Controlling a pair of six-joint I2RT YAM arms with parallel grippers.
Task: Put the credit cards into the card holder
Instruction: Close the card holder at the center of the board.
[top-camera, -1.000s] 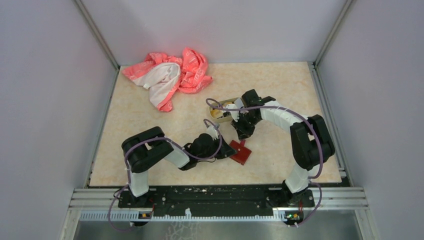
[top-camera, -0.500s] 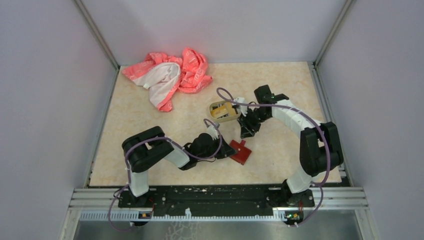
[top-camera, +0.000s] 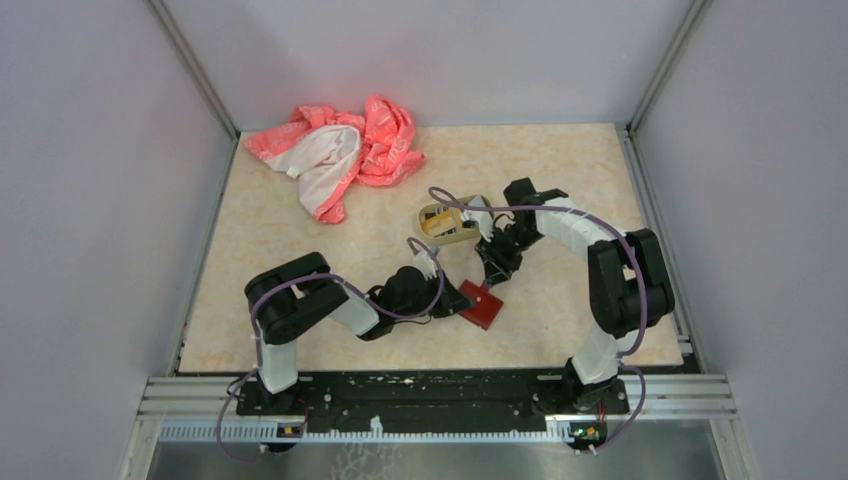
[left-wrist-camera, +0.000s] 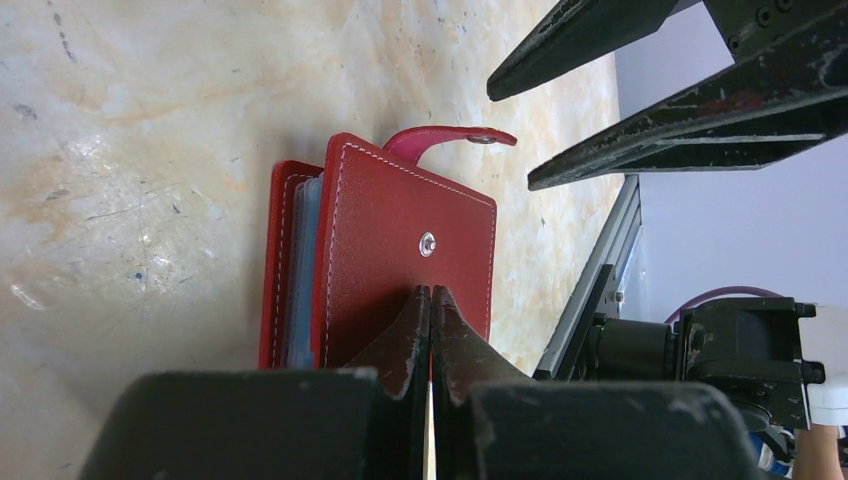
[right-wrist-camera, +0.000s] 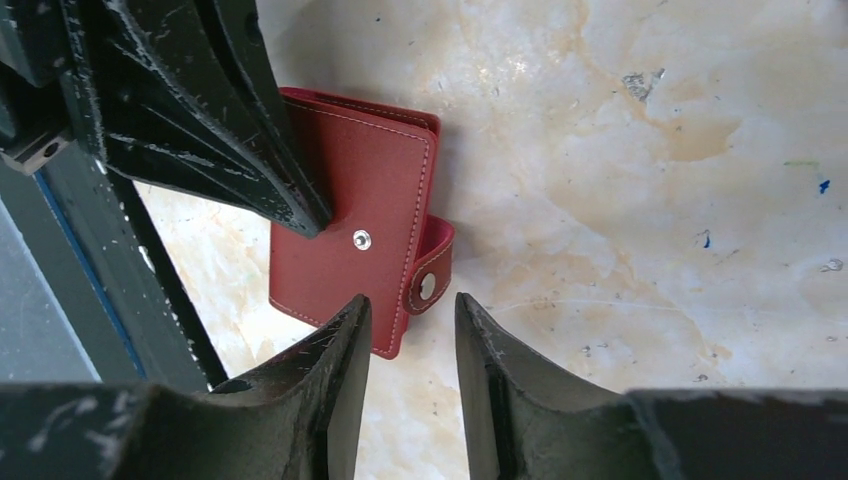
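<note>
1. From above, the card holder is lying on the surface, at about five o'clock from its middle. The left pincer is reaching it from nine o'clock. The right pincer is hanging at its twelve o'clock. A tan tin tray is sitting at eleven o'clock from the card holder with something yellow inside, too small to make out. A pink and white cloth is bunched at the surface's eleven o'clock corner.

2. In the left wrist view, the left pincer is clenched, its fingers pressed together with nothing between them. Their tips are resting on the red cover of the card holder, just below the snap stud. Its snap tab is curling up at twelve o'clock. The right pincer is showing at two o'clock.

3. In the right wrist view, the right pincer is released, its fingers standing apart and gripping nothing. The card holder is lying folded at eleven o'clock from them, its tab hanging loose at its right edge. The left pincer is pressing on the cover beside the stud.
</note>
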